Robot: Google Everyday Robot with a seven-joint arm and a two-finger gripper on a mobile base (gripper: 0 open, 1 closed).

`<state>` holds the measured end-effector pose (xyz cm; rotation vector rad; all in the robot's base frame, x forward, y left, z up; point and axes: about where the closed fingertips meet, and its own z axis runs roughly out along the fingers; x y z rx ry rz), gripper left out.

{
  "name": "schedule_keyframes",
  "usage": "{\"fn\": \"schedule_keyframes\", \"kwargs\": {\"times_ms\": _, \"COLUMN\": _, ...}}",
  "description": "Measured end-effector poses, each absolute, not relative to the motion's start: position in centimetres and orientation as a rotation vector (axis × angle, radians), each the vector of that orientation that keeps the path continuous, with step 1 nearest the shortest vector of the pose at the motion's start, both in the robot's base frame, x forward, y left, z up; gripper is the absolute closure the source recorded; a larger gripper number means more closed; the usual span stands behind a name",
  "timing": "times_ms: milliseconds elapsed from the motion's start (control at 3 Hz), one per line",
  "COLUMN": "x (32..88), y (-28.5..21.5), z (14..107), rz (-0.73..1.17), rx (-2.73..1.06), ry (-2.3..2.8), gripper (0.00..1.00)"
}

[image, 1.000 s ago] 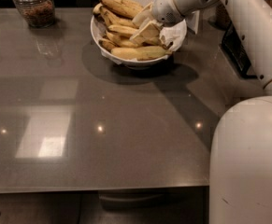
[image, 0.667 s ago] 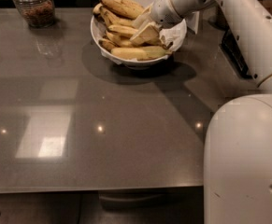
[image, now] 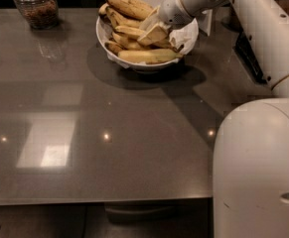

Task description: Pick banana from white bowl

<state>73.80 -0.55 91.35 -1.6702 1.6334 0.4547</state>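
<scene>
Seemingly head-high, looking down; end effector (image: 153, 29) at far white bowl (image: 101, 35).

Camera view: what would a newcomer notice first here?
The white bowl, heaped with bananas, sits at the far middle of the grey table, with the gripper down among the fruit on the bowl's right side. Next comes the robot's bulky white body filling the near right corner, and a glass jar at the far left.

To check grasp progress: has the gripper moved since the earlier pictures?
No. Against the rim of the white bowl, the gripper stays in place over the bananas.
</scene>
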Motion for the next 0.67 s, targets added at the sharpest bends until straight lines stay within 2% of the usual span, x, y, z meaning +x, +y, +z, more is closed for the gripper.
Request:
{"fn": "schedule_keyframes", "kwargs": {"times_ms": 333, "x": 72.4, "y": 0.2, "z": 93.4, "rz": 0.448, "rx": -1.71, "ry": 1.611, "gripper": 1.0}}
{"fn": "schedule_keyframes", "kwargs": {"times_ms": 667, "x": 70.6, "y": 0.5, "z": 95.5, "rz": 0.442, "rx": -1.745, "ry": 1.592, "gripper": 1.0}}
